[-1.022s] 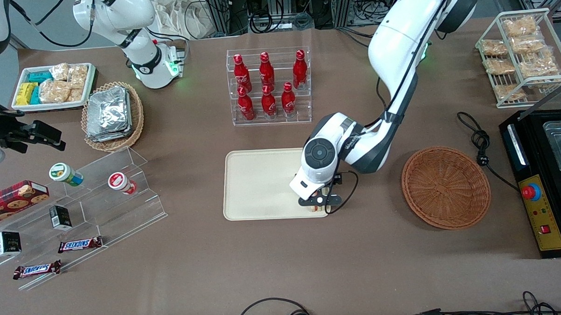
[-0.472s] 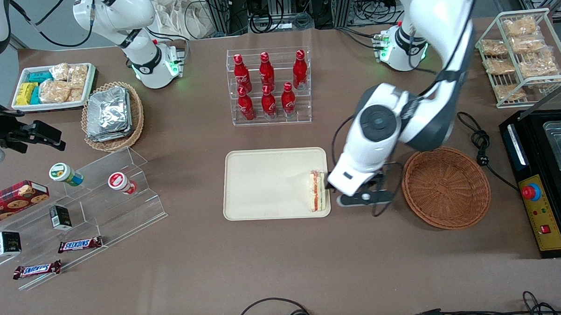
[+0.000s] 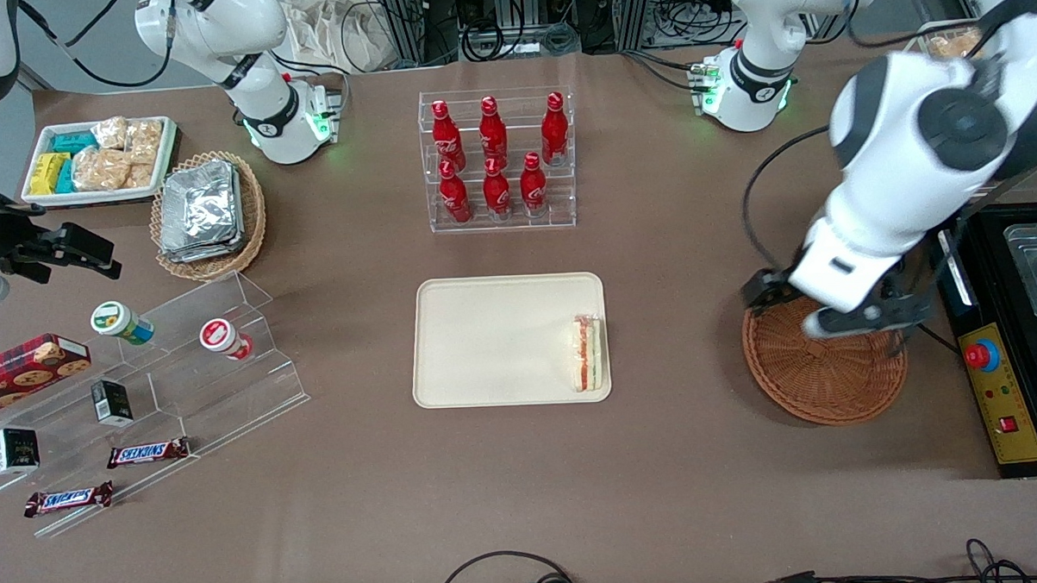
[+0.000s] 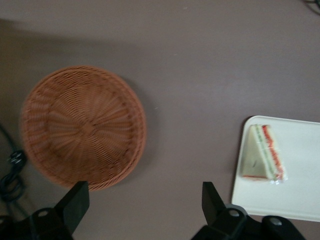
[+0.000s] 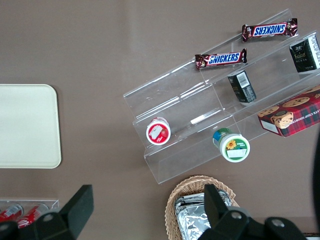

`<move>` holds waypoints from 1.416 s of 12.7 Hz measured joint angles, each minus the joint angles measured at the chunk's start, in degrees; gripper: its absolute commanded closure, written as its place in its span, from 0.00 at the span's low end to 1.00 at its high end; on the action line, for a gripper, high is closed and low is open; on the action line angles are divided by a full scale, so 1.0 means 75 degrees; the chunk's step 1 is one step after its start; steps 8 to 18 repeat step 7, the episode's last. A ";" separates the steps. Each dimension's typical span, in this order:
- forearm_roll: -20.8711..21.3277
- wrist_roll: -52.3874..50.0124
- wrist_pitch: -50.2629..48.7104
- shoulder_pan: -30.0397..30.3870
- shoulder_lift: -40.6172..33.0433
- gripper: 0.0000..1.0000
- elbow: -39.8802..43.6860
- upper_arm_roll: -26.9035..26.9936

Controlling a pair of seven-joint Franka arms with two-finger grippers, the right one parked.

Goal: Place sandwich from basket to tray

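- The sandwich (image 3: 588, 353) stands on edge on the tray (image 3: 486, 340), at the edge nearest the basket (image 3: 823, 376). Its red and green layers show along one side.
- The basket sits on the brown counter (image 3: 525, 490), well apart from the tray, toward the working arm's end. Nothing is in it.
- The claw (image 3: 830, 311) hangs above the basket's rim. In the wrist view its two fingers (image 4: 75, 202) stand wide apart and hold nothing.
- Two candy bars (image 3: 147, 452) lie on a clear step shelf (image 3: 228, 371) toward the parked arm's end. Both say "SNICKERS" in blue letters.
- A red plaid box (image 3: 25, 365) with cookie pictures sits on that shelf too. Its words are too small to read.
- Six red bottles (image 3: 495, 158) with white script stand in a clear rack, farther from the front camera than the tray. The script cannot be read.
- A tan basket (image 3: 253, 219) with foil packets sits near the parked arm.
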 measured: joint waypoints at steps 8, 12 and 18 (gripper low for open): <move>-0.0081 0.0637 -0.1500 0.0551 -0.1443 0.00 -0.0541 0.0011; -0.0081 0.0637 -0.1500 0.0551 -0.1443 0.00 -0.0541 0.0011; -0.0081 0.0637 -0.1500 0.0551 -0.1443 0.00 -0.0541 0.0011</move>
